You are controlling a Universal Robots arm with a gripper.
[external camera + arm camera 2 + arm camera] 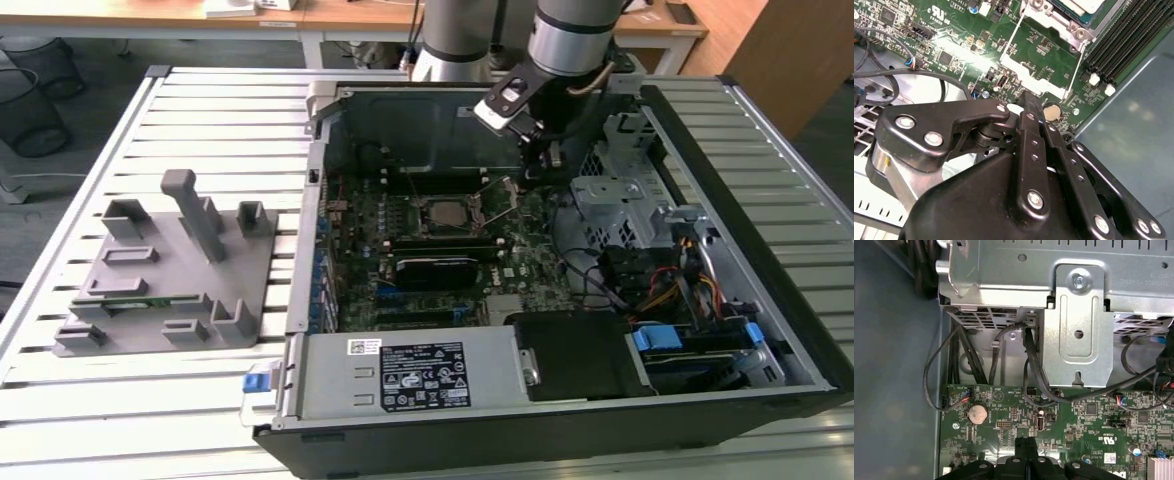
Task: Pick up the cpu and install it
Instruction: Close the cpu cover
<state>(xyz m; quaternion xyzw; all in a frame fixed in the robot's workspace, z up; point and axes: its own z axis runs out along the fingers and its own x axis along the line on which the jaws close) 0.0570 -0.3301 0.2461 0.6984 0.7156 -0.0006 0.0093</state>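
Cpu (445,212) lay flat in its socket on the motherboard (527,262), silver top up. It was to the exterior view's left of the gripper (538,172) and a little nearer that camera, close to the hand but not touching it. Being square, it offered no long axis, and its edges ran in line with the board's. The socket's hinged frame (503,193) stood raised between the fingertips and the cpu. So the cpu looked placed but not yet clamped down, though from so far off that could not be told for certain. In the first wrist view the gripper (1026,441) hung low over the board, its two fingers pressed together with nothing visible between them. A coin cell (977,413) sat just beside the tips, and a folded metal bracket (1079,335) and loose black cables (934,375) rose beyond them. Room was tight. The case (787,330) walled the hand in on the side away from the cpu, and the board beneath was crowded with small parts.
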